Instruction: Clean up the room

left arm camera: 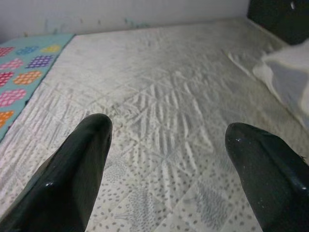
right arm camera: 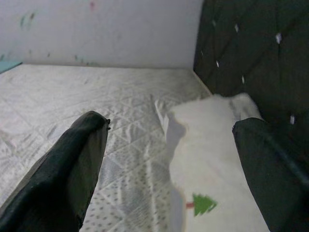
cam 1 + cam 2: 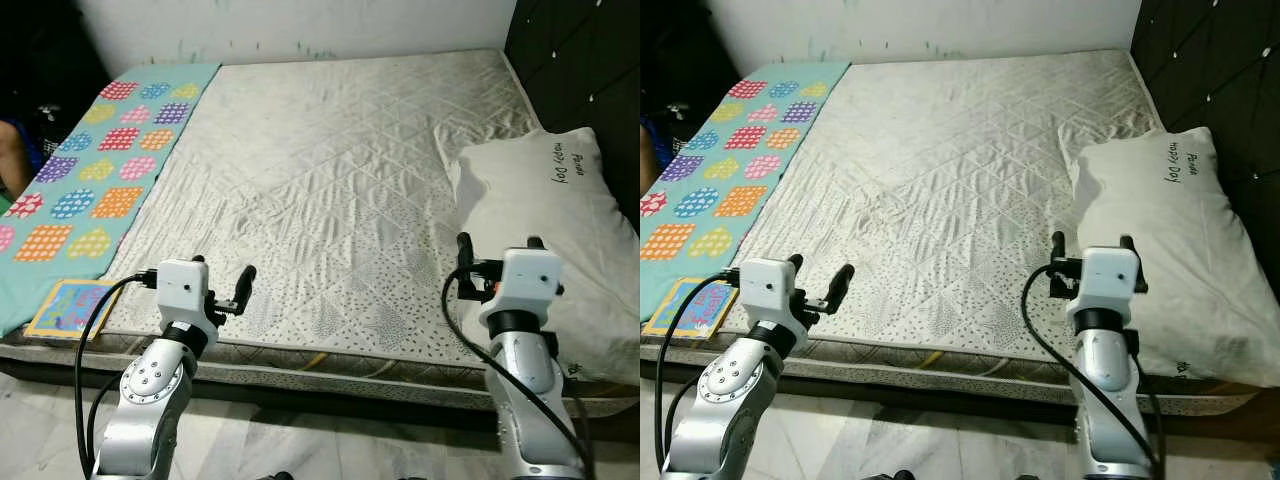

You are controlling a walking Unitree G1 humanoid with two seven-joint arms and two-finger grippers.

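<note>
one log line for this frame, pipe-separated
left gripper: open, over mattress edge | right gripper: open, beside pillow | book: on blanket

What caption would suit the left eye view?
Robot's open left gripper and right gripper poised over a bed with a pillow and patterned blanket.

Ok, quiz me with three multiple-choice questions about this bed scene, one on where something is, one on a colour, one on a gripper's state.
1. Where does the white pillow lie?
A. on the bed's right side by the dark headboard
B. on the floor
C. on the patterned blanket

2. What is the base colour of the patterned blanket?
A. red
B. teal
C. black

3. How is the left gripper?
A. shut on the pillow
B. shut on a book
C. open, holding nothing

Answers: 1 A, it rests against the headboard side. 2 B, teal shows between the coloured patches. 3 C, its fingers stand apart over the mattress.
</note>
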